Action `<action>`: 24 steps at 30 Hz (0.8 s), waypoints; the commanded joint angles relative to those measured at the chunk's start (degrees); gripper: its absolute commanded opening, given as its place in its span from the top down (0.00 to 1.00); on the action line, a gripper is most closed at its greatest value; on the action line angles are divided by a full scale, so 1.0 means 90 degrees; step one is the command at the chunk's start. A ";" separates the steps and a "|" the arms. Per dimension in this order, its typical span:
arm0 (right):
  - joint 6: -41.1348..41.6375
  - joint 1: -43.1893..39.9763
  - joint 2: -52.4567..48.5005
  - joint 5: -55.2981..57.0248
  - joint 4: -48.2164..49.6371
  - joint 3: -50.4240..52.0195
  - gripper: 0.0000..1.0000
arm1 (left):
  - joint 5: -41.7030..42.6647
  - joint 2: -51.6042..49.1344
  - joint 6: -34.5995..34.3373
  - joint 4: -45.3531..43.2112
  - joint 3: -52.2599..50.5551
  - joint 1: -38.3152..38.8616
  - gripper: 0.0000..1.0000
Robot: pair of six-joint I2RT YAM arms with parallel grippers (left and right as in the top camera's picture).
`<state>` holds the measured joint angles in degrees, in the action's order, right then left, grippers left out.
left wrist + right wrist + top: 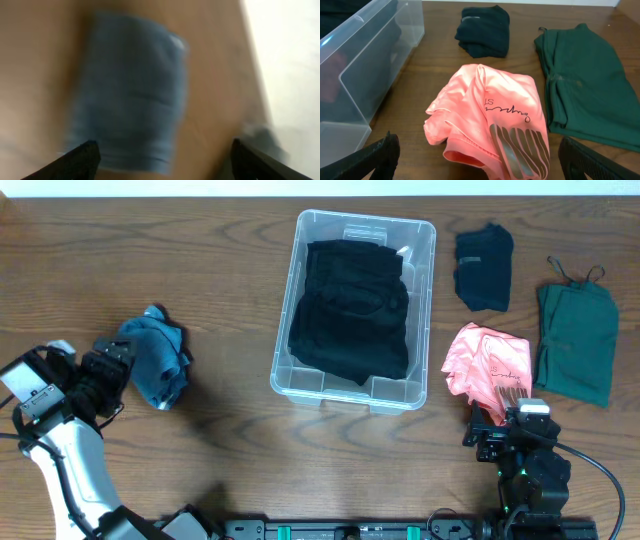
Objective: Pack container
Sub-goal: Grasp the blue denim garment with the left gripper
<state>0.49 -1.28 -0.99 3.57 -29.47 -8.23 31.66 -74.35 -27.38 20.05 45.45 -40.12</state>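
- Clear container (345, 394) sits mid-table, long axis running away from the robot.
- Black garment (350, 315) fills most of it, bunched, with bare base showing along the near edge.
- Blue cloth (158, 362) lies crumpled on the wooden table (220, 270), well left of the container.
- Left gripper (122, 364) is above the cloth's left edge; not touching it.
- Pink garment (488, 363) is just right of the container's near corner.
- Right gripper (497, 413) is at its near edge.
- Dark folded garment (484, 268) lies beyond the pink one.
- Green garment (577, 340) lies flat at far right.
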 commanded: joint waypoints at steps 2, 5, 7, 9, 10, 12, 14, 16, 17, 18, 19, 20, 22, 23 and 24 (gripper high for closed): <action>0.0085 -0.0066 0.0027 0.0000 -0.0010 0.0012 0.01 | -0.1746 -0.0308 0.0634 0.0024 0.0049 -0.0029 0.16; 0.0085 -0.0066 0.0027 0.0000 -0.0010 0.0012 0.01 | -0.1928 -0.0697 0.1022 -0.0032 0.0049 -0.0029 0.16; 0.0085 -0.0066 0.0027 0.0002 -0.0010 0.0012 0.01 | -0.1928 -0.1069 0.1168 -0.0080 0.0049 -0.0029 0.16; 0.0085 -0.0066 0.0027 0.0002 -0.0010 0.0012 0.01 | -0.1926 -0.1474 0.1229 -0.0146 0.0049 -0.0029 0.16; 0.0085 -0.0066 0.0027 0.0002 -0.0010 0.0012 0.01 | -0.1897 -0.1656 0.1226 -0.0204 0.0049 -0.0029 0.15; 0.0085 -0.0066 0.0027 0.0002 -0.0010 0.0012 0.01 | -0.1661 -0.1987 0.1234 -0.0415 0.0049 -0.0029 0.16; 0.0085 -0.0066 0.0027 0.0002 -0.0010 0.0012 0.01 | -0.1168 -0.2283 0.1326 -0.0743 0.0049 -0.0029 0.16; 0.0085 -0.0066 0.0027 0.0002 -0.0010 0.0012 0.01 | -0.0814 -0.2492 0.1324 -0.1035 0.0049 -0.0029 0.16; 0.0085 -0.0066 0.0027 0.0002 -0.0010 0.0012 0.01 | -0.0721 -0.2572 0.1321 -0.1144 0.0049 -0.0029 0.15; 0.0085 -0.0066 0.0027 0.0000 -0.0010 0.0012 0.01 | -0.0704 -0.2628 0.1294 -0.1200 0.0049 -0.0029 0.15; 0.0085 -0.0066 0.0027 0.0002 -0.0010 0.0012 0.01 | -0.0697 -0.2686 0.1246 -0.1246 0.0049 -0.0029 0.16; 0.0085 -0.0066 0.0027 0.0000 -0.0010 0.0012 0.01 | -0.0653 -0.2742 0.1217 -0.1292 0.0049 -0.0029 0.16; 0.0085 -0.0066 0.0027 0.0002 -0.0010 0.0012 0.01 | -0.0374 -0.2834 0.1222 -0.1430 0.0049 -0.0029 0.16; 0.0085 -0.0066 0.0027 0.0002 -0.0010 0.0012 0.01 | -0.0231 -0.2868 0.1224 -0.1503 0.0046 -0.0029 0.15; 0.0085 -0.0066 0.0027 0.0002 -0.0010 0.0012 0.01 | -0.0080 -0.2900 0.1224 -0.1583 0.0046 -0.0027 0.16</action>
<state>0.49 -1.28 -0.99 3.57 -29.47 -8.23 26.24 -97.67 -16.49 5.85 46.24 -40.29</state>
